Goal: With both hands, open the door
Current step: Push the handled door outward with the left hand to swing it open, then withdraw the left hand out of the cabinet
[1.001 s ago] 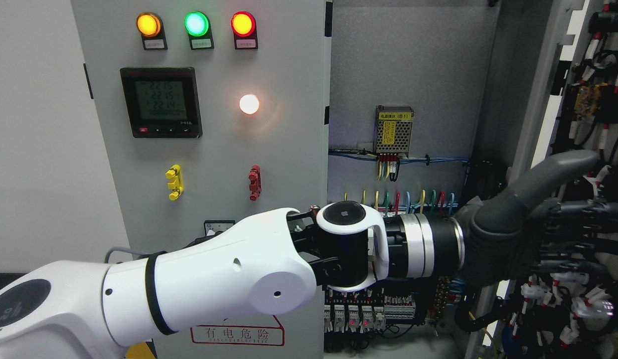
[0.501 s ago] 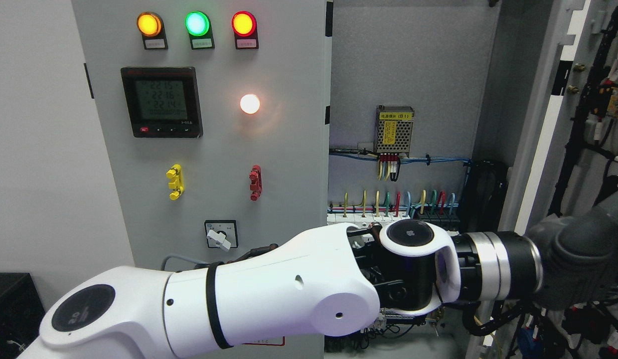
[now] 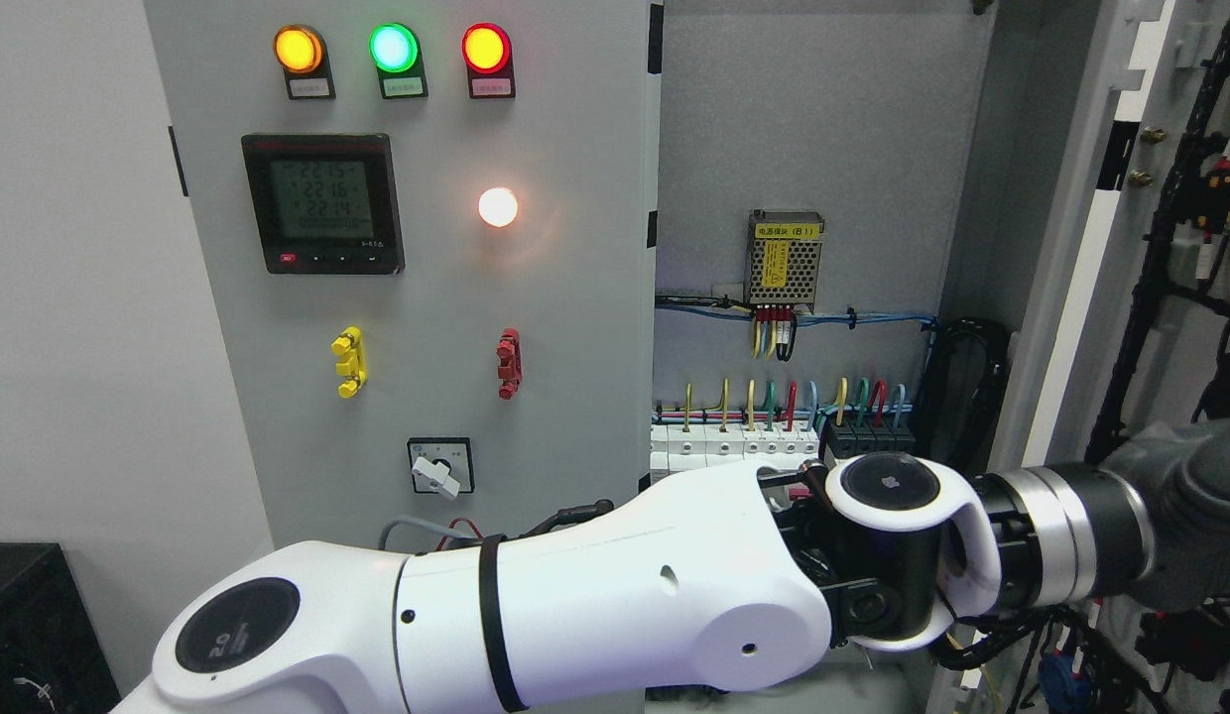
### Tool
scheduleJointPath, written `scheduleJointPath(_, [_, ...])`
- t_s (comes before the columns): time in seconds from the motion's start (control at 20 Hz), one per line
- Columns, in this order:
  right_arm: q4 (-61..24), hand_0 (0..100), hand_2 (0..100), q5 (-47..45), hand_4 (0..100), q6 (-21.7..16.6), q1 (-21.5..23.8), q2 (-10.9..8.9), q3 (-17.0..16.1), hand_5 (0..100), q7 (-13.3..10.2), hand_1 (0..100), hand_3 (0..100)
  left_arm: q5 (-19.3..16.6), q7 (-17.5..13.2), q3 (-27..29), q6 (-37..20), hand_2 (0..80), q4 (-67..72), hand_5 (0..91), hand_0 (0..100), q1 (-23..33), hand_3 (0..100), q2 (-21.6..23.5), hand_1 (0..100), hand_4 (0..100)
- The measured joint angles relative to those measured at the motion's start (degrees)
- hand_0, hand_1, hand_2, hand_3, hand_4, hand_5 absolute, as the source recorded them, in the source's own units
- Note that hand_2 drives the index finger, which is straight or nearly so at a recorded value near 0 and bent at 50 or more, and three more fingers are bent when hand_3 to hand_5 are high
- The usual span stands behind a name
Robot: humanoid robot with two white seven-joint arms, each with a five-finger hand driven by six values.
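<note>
Grey cabinet (image 3: 823, 129) back panel carries power supply (image 3: 785, 258) and breakers (image 3: 734, 451).

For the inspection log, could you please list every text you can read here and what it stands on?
"2215", "2216", "2214": roughly, green screen of the black panel meter.
"20": dark round cap on the white left arm.
Yellow label on the perforated metal power supply: too small.
Tags under the three lamps: blurred.

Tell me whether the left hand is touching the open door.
Cannot tell: in the head view the left hand runs off the right edge beside the door, hiding any contact.
</note>
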Motion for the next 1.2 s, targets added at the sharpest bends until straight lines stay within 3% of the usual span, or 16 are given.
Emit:
scheduleJointPath(0.3, [0.0,0,0,0.0,0,0.0,0.0,0.01,0.0,0,0.0,0,0,0.3,-1.8,1.8,1.1,0.0,-4.4,0.0,0,1.8,0,5.9,0,0])
scheduleJointPath(0.5, [0.0,0,0,0.0,0,0.0,0.0,0.01,0.0,0,0.0,0,0,-0.1,-5.4,2.5,5.7,0.0,-10.3,0.0,0,6.0,0,14.5,0,0])
scheduleJointPath(0.65, [0.0,0,0,0.0,0,0.0,0.0,0.01,0.0,0,0.0,0,0,-2.6,-9.3,2.9,11.6,0.0,-14.3,0.0,0,12.2,0,21.5,0,0])
scheduleJointPath(0.8, [0.0,0,0,0.0,0,0.0,0.0,0.01,0.0,0,0.0,0,0,-8.9,-11.2,3.2,14.6,0.0,-17.7,0.0,0,22.2,0,28.3,0,0])
scheduleJointPath(0.95, [0.0,0,0,0.0,0,0.0,0.0,0.01,0.0,0,0.0,0,0,-19.9,-11.8,3.6,15.3,0.0,-19.9,0.0,0,35.9,0,34.2,0,0])
scheduleJointPath(1.1, [0.0,0,0,0.0,0,0.0,0.0,0.01,0.0,0,0.0,0,0,-30.8,-12.2,5.1,8.3,0.0,-19.9,0.0,0,51.6,0,39.3,0,0])
scheduleJointPath(1.2, [0.0,0,0,0.0,0,0.0,0.0,0.01,0.0,0,0.0,0,0,-35.7,-12.3,7.6,2.6,0.0,-17.5,0.0,0,63.0,0,41.9,0,0])
